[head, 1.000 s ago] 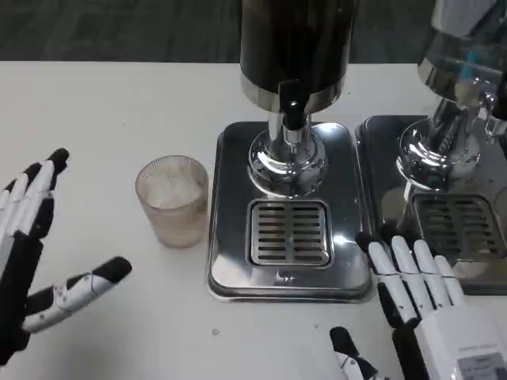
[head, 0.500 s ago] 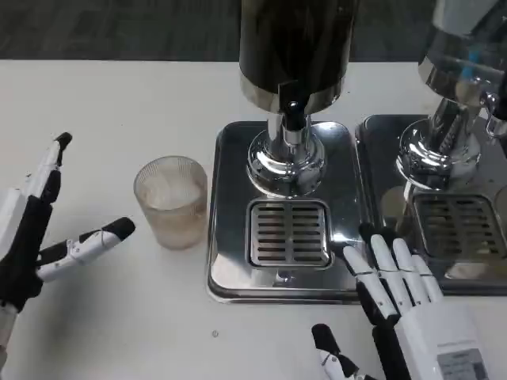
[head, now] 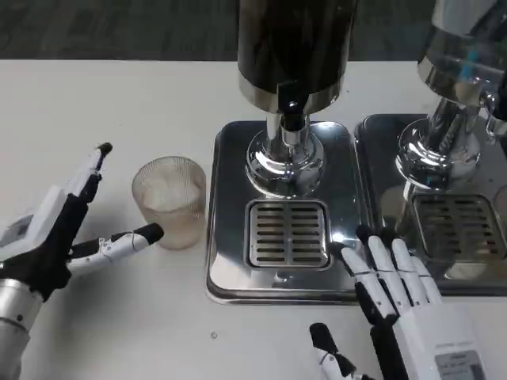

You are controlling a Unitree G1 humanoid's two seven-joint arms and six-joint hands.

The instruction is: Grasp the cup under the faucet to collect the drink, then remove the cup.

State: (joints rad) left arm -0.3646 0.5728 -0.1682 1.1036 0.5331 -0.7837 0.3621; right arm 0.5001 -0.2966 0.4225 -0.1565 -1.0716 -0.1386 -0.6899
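A ribbed clear glass cup (head: 169, 201) stands upright on the white table, just left of the steel drip tray (head: 230, 198). The dark dispenser's faucet (head: 290, 107) hangs over the tray's grate (head: 287, 233), with nothing under it. My left hand (head: 67, 226) is open close to the cup's left side, its thumb tip nearly at the cup's base, fingers spread and holding nothing. At the lower right my right hand (head: 400, 305) is open, with its fingertips over the front right corner of the tray.
A second dispenser (head: 463, 71) with its own steel tray (head: 444, 214) stands at the right edge. The white table (head: 119, 103) stretches bare to the left and behind the cup.
My left hand has moved right toward the cup and turned edge-on, thumb now almost at the glass. The right hand has shifted slightly left. The cup has stayed put.
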